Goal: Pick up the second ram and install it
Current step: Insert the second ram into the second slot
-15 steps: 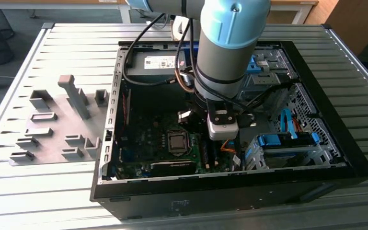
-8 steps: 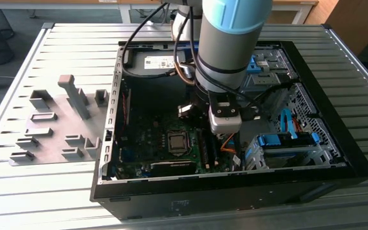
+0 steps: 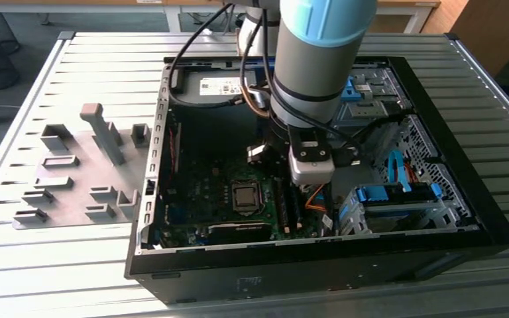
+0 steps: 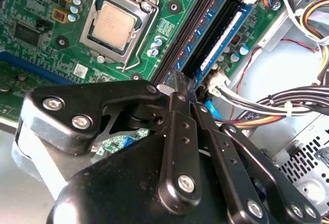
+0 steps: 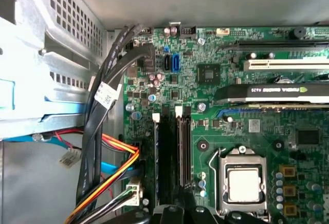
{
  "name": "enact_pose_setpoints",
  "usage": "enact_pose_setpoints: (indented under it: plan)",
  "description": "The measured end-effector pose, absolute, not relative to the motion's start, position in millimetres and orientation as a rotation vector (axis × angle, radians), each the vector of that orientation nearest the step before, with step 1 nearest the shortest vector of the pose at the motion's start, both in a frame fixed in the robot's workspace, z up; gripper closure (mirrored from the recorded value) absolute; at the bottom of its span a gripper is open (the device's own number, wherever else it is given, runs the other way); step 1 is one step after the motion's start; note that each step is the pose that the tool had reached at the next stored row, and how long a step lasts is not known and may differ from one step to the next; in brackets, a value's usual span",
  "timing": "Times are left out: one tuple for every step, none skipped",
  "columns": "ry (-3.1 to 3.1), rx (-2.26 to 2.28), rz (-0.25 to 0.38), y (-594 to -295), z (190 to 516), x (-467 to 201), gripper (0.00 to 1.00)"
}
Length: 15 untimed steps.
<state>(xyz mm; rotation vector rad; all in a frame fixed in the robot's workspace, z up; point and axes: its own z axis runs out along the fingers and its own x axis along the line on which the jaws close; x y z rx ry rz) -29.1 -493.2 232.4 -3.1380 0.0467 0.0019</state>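
The gripper (image 4: 180, 88) is clenched on the ram (image 4: 218, 31), which stands in the slots at three o'clock of the CPU (image 4: 114, 24). Off-line, it might jam when pushed.

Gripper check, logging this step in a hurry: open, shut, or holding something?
Gripper: shut on the ram, thin edge pinched between the fingers above the motherboard slots.
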Motion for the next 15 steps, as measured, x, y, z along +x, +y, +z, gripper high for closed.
enact_pose_setpoints:
  plan:
    - [0.047, -3.137, 0.002, -493.2, 230.4, -28.9, 0.89]
    - [0.047, -3.137, 0.002, -493.2, 228.8, -28.9, 0.89]
    - [0.047, -3.137, 0.002, -493.2, 227.5, -28.7, 0.89]
    - [0.047, -3.137, 0.002, -493.2, 226.4, -28.7, 0.89]
    - [0.047, -3.137, 0.001, -493.2, 225.4, -28.7, 0.89]
    - [0.047, -3.136, 0.002, -493.2, 224.5, -28.7, 0.89]
    - [0.047, -3.136, 0.002, -493.2, 223.6, -28.7, 0.89]
    - [0.047, -3.136, 0.002, -493.2, 222.8, -28.7, 0.89]
    - [0.047, -3.136, 0.002, -493.2, 222.2, -28.7, 0.89]
    - [0.047, -3.136, 0.002, -493.2, 221.7, -28.7, 0.89]
    - [0.047, -3.136, 0.002, -493.3, 221.2, -28.7, 0.89]
    - [0.047, -3.136, 0.002, -493.3, 220.3, -28.7, 0.89]
    - [0.047, -3.136, 0.002, -493.3, 219.7, -28.7, 0.89]
    - [0.047, -3.136, 0.002, -493.3, 219.2, -28.7, 0.89]
    - [0.047, -3.136, 0.002, -493.3, 219.0, -28.7, 0.89]
